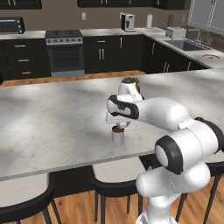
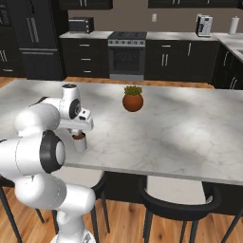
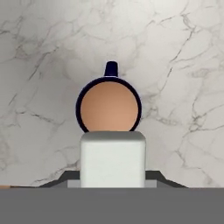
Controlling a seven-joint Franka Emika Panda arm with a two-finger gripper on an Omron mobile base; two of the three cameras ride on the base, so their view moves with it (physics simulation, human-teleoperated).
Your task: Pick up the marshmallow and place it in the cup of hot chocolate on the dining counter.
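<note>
Marshmallow point(image 3: 113, 158), a white block, is pinched between the fingers of the gripper point(image 3: 113, 181), above and just to the side of the cup point(image 3: 109, 105). Cup is seen upright on the counter point(image 3: 39, 65), its mouth facing the hand, a dark tab at 12 o'clock.

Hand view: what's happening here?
The claw is shut on the marshmallow and hangs above and just to the side of the cup of hot chocolate, which stands near the front edge of the dining counter. The marshmallow is not yet in the cup. A plant pot sits farther back on the counter.
</note>
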